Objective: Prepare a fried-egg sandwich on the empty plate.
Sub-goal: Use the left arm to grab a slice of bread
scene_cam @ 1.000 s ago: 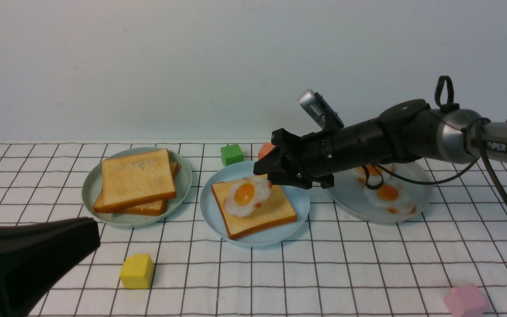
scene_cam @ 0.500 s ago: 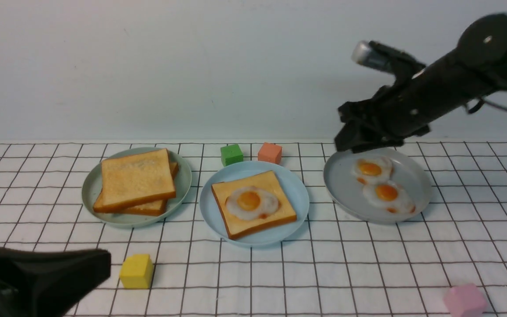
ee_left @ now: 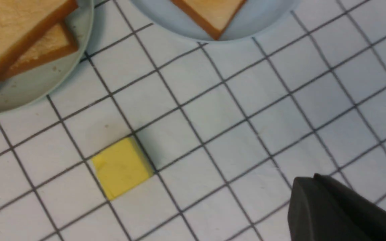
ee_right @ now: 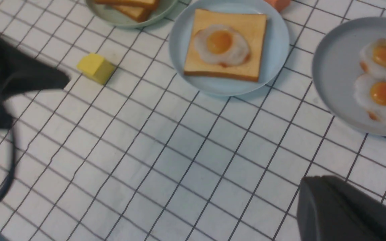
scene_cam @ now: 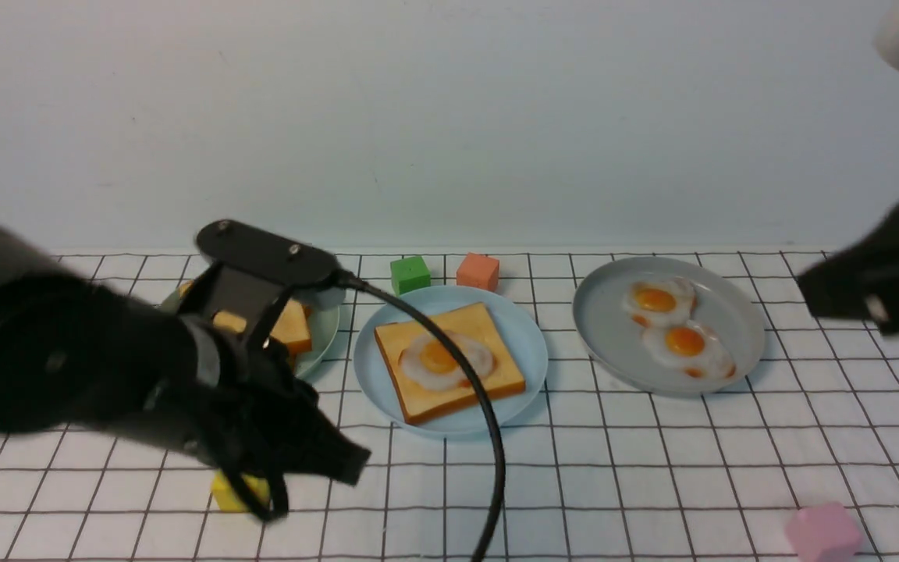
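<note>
The light blue empty plate (scene_cam: 524, 343) (ee_right: 179, 50) now carries one toast slice (scene_cam: 496, 375) (ee_right: 256, 43) with a fried egg (scene_cam: 442, 361) (ee_right: 221, 45) lying on top. More toast (scene_cam: 293, 328) (ee_left: 12, 30) is stacked on the pale green plate (scene_cam: 325, 328) (ee_left: 45, 83), half hidden behind my left arm. My left gripper (scene_cam: 356, 460) (ee_left: 305, 182) hovers shut and empty over the cloth in front of that plate. At the far right edge my right gripper (scene_cam: 808, 285) (ee_right: 313, 182) is raised, shut and empty.
A grey plate (scene_cam: 613, 328) (ee_right: 333, 67) on the right holds two fried eggs (scene_cam: 656, 300) (scene_cam: 687, 343). A yellow cube (scene_cam: 235, 492) (ee_left: 122, 167) lies under my left arm. Green (scene_cam: 410, 274) and orange (scene_cam: 478, 271) cubes sit behind the blue plate; a pink cube (scene_cam: 822, 532) lies front right.
My right gripper let the egg down on the toast, then drew back up and to the right, shutting. My left arm swung forward from the front left corner over the yellow cube.
</note>
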Controlling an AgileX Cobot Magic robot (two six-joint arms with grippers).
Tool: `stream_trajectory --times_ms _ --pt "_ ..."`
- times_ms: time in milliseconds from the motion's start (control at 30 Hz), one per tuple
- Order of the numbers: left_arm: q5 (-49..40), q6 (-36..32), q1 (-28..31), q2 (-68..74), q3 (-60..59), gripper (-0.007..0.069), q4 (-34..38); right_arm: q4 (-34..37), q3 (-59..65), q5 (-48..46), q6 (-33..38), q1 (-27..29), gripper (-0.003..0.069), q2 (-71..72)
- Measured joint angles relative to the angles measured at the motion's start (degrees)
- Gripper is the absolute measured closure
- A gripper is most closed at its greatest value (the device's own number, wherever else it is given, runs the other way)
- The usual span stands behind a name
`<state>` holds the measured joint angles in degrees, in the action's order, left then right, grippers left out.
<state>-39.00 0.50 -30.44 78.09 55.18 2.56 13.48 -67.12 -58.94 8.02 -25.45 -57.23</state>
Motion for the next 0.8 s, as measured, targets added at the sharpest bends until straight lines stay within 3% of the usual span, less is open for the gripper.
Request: stream_trajectory --times_ms 133,233,500,667,800 --pt "-3.8 -16.2 10.3 8.8 6.7 0.0638 8.2 -2.0 5.6 0.2 0.0 -3.6 0.0656 9.6" --pt "-2.6 -21.7 14.7 12.6 9.0 0.0638 9.2 -2.7 7.2 0.2 0.0 -4.3 0.0656 14.8" --pt "4.9 -23.3 16.0 19.1 11.3 0.0622 2.1 -2.5 7.4 0.8 0.4 -4.8 0.0654 18.9" --pt "5.7 -20.8 16.0 22.8 14.7 0.0521 -3.0 -1.2 7.4 1.5 2.3 -5.4 0.0652 18.9" --pt "8.4 -19.8 16.0 26.9 17.0 0.0331 -9.7 -0.4 7.4 2.4 2.7 -5.5 0.0651 18.9"
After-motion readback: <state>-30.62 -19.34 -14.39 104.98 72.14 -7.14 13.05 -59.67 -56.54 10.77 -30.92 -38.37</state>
